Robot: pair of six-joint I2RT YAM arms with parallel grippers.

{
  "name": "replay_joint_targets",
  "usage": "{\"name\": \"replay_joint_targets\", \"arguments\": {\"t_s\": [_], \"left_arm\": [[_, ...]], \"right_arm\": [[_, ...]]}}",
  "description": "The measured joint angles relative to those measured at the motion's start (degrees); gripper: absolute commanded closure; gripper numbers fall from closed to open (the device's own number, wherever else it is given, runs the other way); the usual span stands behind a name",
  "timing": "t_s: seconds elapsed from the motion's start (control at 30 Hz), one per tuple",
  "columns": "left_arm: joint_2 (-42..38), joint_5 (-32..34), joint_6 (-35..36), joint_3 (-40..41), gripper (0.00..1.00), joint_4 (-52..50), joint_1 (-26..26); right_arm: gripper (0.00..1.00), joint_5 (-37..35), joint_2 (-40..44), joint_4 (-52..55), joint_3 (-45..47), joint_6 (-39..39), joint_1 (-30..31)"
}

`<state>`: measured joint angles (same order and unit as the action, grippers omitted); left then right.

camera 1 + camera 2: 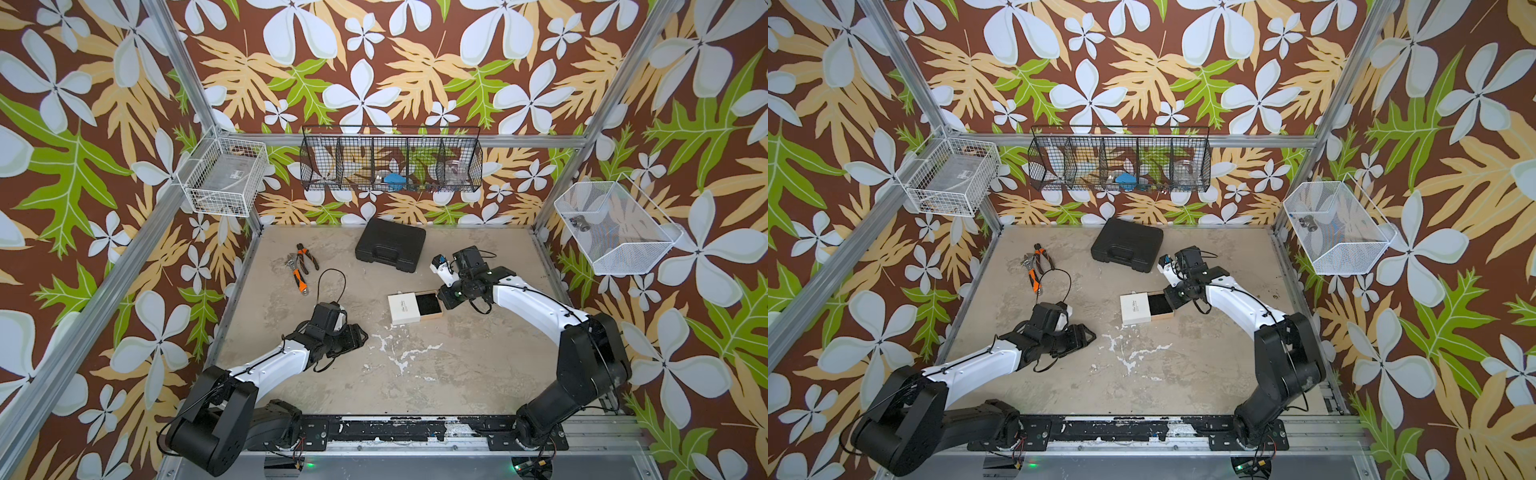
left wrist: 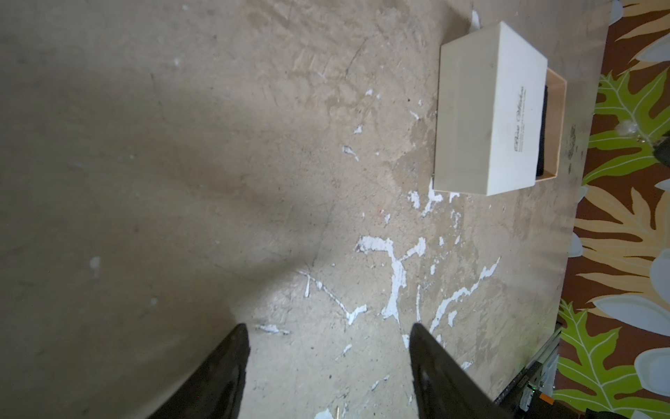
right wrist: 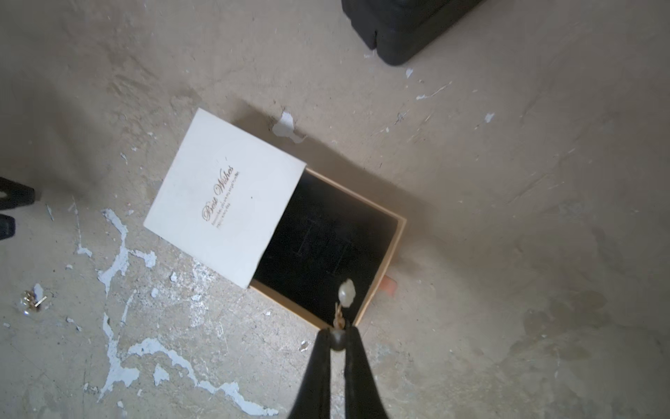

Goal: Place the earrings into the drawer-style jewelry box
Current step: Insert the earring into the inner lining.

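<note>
With 1 pearl earring [image 3: 347,293] pinched in the right gripper [image 3: 339,332] over the edge of the tan tray [image 3: 381,268], shift inward above its black lining [image 3: 326,235], lower, release gently. Leave the wide-spread left gripper [image 2: 329,328] out of it.

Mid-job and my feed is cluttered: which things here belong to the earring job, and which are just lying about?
Job:
- earring, pinched in right end effector
- second earring, loose
- box sleeve
- open tray
- left end effector, open and empty

Lying about:
- black case
- pliers
- wall baskets
</note>
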<state>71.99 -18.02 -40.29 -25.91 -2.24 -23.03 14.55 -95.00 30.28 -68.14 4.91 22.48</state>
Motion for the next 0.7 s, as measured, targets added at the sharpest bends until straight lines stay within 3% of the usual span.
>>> {"name": "replay_joint_targets", "arguments": {"t_s": [0.7], "left_arm": [[-1.8, 0.3, 0.3, 1.8, 0.29, 1.4, 0.0]], "right_arm": [[0.98, 1.6, -11.4, 6.9, -8.3, 2.7, 0.0]]}}
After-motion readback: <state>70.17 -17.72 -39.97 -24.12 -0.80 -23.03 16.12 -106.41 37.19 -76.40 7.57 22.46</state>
